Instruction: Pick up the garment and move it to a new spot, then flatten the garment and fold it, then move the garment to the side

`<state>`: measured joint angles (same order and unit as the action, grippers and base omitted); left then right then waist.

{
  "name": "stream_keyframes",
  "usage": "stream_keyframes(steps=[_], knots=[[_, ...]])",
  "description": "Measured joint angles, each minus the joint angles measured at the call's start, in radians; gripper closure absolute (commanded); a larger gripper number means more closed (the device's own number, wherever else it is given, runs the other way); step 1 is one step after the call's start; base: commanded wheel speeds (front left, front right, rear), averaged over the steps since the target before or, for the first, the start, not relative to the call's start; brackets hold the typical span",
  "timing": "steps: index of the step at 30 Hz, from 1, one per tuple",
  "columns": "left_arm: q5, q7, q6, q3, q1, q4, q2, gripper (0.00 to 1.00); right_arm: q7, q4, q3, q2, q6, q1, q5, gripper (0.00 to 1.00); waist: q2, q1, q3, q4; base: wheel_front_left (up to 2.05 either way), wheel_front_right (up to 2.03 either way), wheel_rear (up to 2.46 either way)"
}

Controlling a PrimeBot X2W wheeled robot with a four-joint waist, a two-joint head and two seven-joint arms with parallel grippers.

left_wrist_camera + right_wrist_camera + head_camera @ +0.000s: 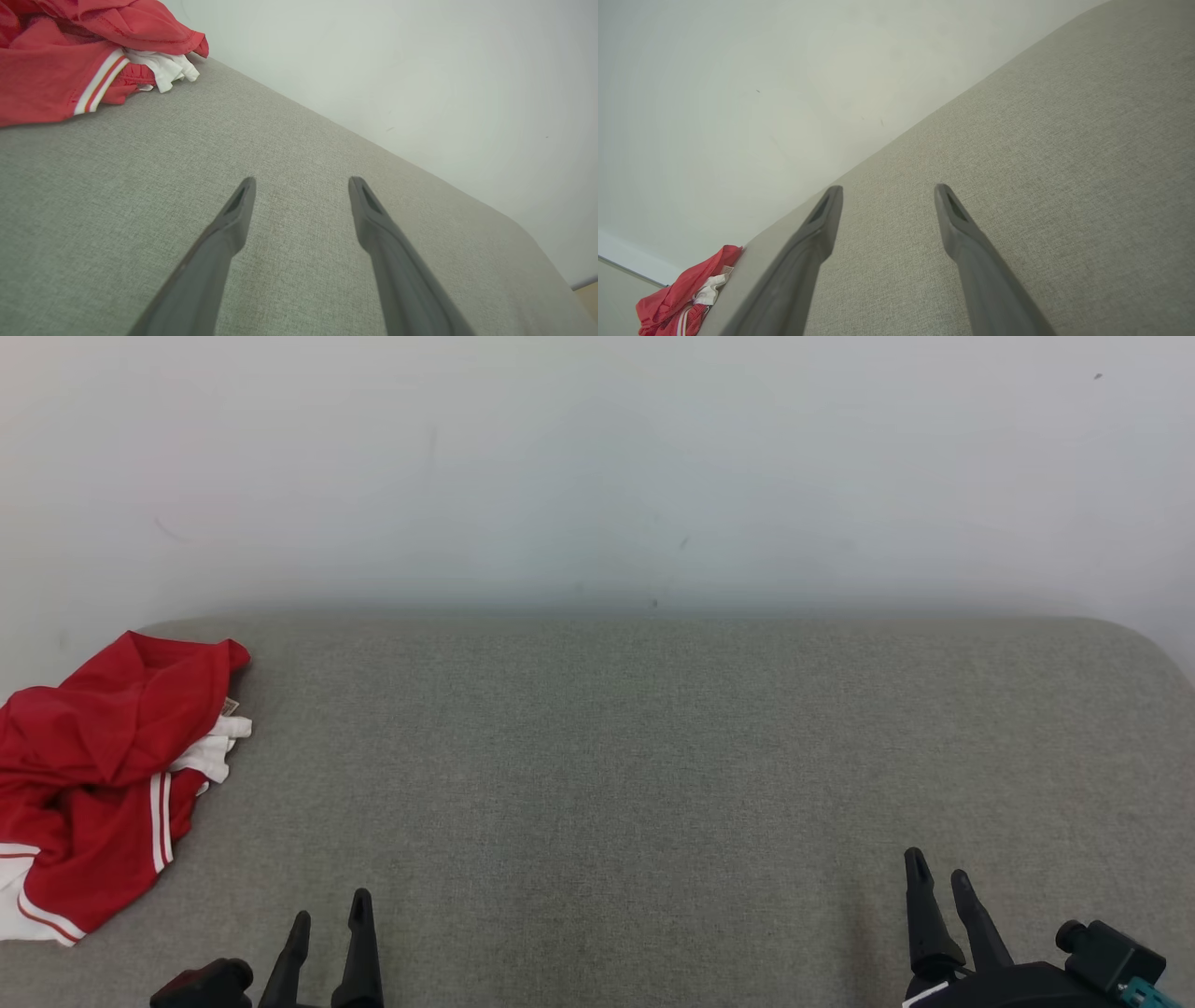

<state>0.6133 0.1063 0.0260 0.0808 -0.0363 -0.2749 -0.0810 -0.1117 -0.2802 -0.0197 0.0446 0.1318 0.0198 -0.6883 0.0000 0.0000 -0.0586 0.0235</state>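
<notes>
A crumpled red garment [93, 765] with white stripes and white trim lies bunched at the far left edge of the grey fabric surface [616, 775]. The left wrist view has the garment [60, 56] at its upper left, well beyond the fingertips. In the right wrist view the garment [686, 294] sits far off at the lower left. My left gripper [330, 913] is open at the lower left, empty, to the right of the garment and nearer to me. My right gripper [936, 868] is open at the lower right, empty, far from the garment.
A plain pale wall [597, 467] rises right behind the surface's far edge. The surface has rounded far corners, one at the right [1153, 649]. A strip of floor [589, 293] shows past the surface's edge in the left wrist view.
</notes>
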Motion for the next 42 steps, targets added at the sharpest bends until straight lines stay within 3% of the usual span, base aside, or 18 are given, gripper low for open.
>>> stream_keyframes(steps=[11,42], knots=[[-0.135,0.035,-0.017,0.031,0.000,-0.033,-0.019,0.00,0.017,0.003,-0.010,0.000,0.000,0.001,0.183,0.00,0.0000,0.0000,-0.014,0.003,0.00,0.00,0.00],[-0.323,0.109,-0.008,0.046,-0.001,-0.090,-0.033,0.00,0.011,0.005,0.002,0.002,0.000,-0.004,0.445,0.00,0.0000,0.0000,-0.053,0.014,0.00,0.00,0.00]])
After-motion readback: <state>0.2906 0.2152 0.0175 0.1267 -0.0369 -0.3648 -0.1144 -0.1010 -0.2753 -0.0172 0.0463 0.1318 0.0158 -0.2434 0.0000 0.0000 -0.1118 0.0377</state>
